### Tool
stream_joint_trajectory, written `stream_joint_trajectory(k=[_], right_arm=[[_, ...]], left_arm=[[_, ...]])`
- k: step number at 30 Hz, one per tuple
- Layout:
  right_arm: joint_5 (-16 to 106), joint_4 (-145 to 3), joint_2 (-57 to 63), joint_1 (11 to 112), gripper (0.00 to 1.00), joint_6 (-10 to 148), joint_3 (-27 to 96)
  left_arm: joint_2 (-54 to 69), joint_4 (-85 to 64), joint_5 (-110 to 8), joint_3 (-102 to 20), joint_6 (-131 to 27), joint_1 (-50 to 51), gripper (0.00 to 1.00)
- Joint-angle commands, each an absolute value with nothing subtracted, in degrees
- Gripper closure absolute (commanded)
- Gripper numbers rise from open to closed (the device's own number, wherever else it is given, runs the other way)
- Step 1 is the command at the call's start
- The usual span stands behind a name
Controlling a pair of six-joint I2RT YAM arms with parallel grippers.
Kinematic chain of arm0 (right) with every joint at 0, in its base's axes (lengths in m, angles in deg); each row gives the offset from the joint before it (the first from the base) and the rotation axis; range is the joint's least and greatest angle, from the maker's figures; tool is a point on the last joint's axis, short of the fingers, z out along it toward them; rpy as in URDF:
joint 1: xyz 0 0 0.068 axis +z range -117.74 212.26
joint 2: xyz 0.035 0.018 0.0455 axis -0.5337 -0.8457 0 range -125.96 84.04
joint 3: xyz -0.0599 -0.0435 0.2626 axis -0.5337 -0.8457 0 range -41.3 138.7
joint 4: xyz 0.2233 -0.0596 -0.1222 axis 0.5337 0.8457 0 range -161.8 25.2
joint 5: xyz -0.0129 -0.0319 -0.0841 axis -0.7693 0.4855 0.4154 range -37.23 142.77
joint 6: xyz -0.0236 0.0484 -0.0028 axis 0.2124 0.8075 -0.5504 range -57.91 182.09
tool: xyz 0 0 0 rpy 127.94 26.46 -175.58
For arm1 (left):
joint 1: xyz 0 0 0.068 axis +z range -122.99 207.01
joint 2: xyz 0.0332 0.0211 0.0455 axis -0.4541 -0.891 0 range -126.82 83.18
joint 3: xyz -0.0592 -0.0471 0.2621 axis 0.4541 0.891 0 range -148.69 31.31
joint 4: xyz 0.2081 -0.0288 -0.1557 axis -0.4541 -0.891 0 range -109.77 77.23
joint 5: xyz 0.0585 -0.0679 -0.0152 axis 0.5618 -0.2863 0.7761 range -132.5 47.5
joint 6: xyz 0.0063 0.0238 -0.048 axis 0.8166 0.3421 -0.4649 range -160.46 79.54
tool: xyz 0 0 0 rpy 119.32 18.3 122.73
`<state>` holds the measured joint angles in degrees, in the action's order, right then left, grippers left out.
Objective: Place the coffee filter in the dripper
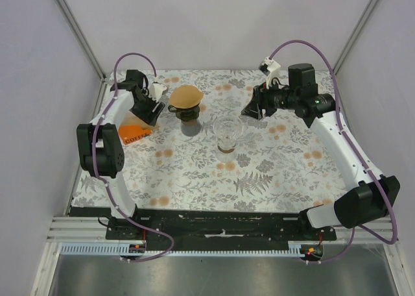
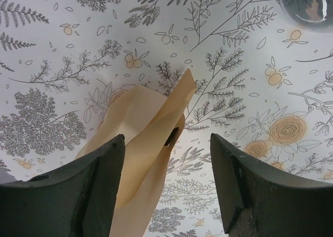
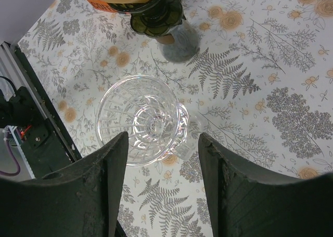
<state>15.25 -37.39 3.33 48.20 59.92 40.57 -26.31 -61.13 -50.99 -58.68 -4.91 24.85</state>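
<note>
A tan paper coffee filter sits opened in the top of a dark dripper at the back left of the table. My left gripper is just left of it, open. In the left wrist view another filter rises between the spread jaws, close to the left finger and well apart from the right one. A clear glass dripper stands mid-table, holding nothing. My right gripper hovers open behind and right of it; the glass dripper shows just beyond its fingertips.
An orange box lies left of the dark dripper, under the left arm. The flowered cloth covers the table. Grey walls close in the back and sides. A black rail runs along the near edge.
</note>
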Motion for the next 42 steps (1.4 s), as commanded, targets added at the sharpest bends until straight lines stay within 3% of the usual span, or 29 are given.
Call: stream_joint_trajectory(k=[1, 25, 35, 42], right_arm=[[13.92, -37.7, 3.71, 47.99, 0.36, 58.84, 40.18], [12.52, -36.73, 3.27, 47.73, 0.36, 58.31, 40.09], [12.08, -36.38, 3.09, 47.55, 0.36, 58.05, 40.0], [11.99, -35.94, 3.0, 47.72, 0.36, 57.61, 39.74]], left_arm=[[-25.45, -62.51, -54.01, -61.5, -3.11, 25.86, 0.27], [-24.58, -66.12, -58.23, -65.28, -2.94, 26.92, 0.23], [-26.94, -62.17, -50.15, -68.35, -1.79, 29.2, 0.23], [-30.29, -62.34, -47.51, -67.83, -1.97, 29.55, 0.42]])
